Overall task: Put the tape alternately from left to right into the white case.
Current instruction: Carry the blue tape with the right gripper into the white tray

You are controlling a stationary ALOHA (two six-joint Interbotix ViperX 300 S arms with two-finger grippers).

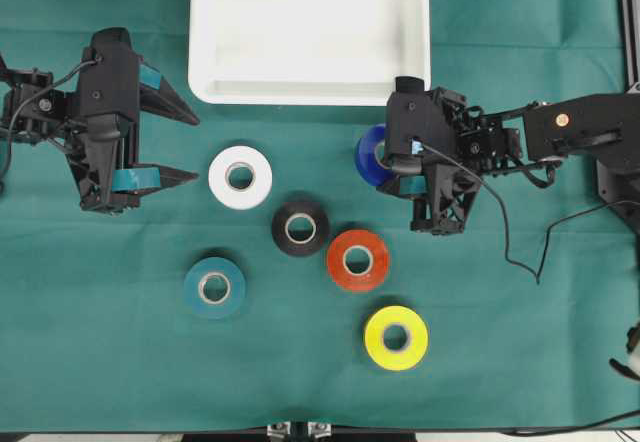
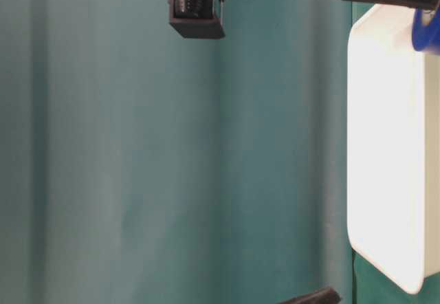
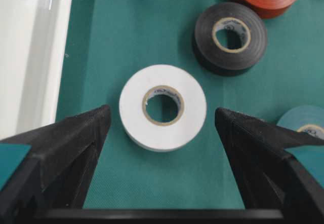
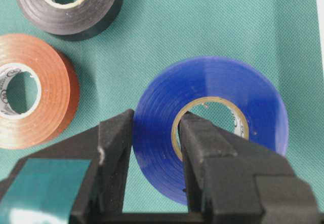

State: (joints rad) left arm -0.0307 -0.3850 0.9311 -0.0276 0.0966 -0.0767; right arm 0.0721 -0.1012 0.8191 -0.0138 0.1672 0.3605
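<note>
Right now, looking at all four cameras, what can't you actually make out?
- Blue roll: overhead, half hidden under the right end effector.
- Table-level view: tape rolls on the cloth out of frame; white tray cut by the right edge.
- Teal roll: left wrist view, mostly behind a finger.
- Core printing: too small.

Blue roll [image 4: 212,127] pinched through its wall by right tool [image 4: 154,133], just below white case's [image 1: 310,90] rim. White roll [image 3: 163,106] flat between left tool's [image 3: 162,127] spread fingers; black [image 1: 300,228], red-orange [image 1: 358,260], yellow [image 1: 396,338], teal [image 1: 214,288] beyond.
</note>
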